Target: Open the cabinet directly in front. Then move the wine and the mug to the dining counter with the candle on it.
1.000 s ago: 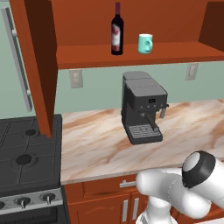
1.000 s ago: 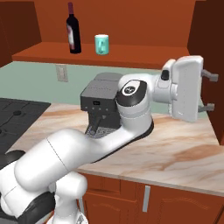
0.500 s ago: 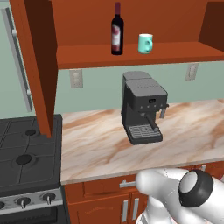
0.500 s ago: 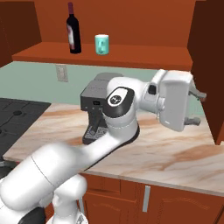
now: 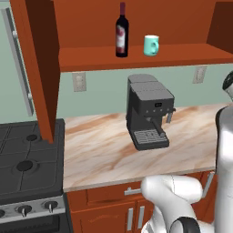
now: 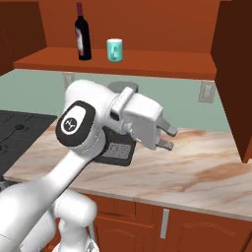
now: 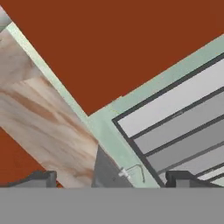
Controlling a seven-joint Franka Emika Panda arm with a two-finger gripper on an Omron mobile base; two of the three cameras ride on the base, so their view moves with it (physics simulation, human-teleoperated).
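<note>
Up on the shelf of the open cabinet (image 5: 136, 57) the wine (image 5: 121, 31) stands just beside the mug (image 5: 151, 45), while the gripper (image 6: 168, 138) hangs empty over the counter (image 6: 197, 167) with its fingers spread wide.

Dark wine (image 5: 121, 31) and teal mug (image 5: 151, 45) stand upright in the open cabinet (image 5: 136, 57).

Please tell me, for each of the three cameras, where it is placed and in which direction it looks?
Left base view: behind the arm's left, looking forward and down at the open cabinet; white arm links at lower right.
Right base view: behind the arm's right, facing the same way; the arm crosses it, gripper open.
Hand view: on the hand, rolled, facing the wall beside the worktop; finger tips at bottom.
Shared: both base views show wine, mug, coffee machine.
</note>
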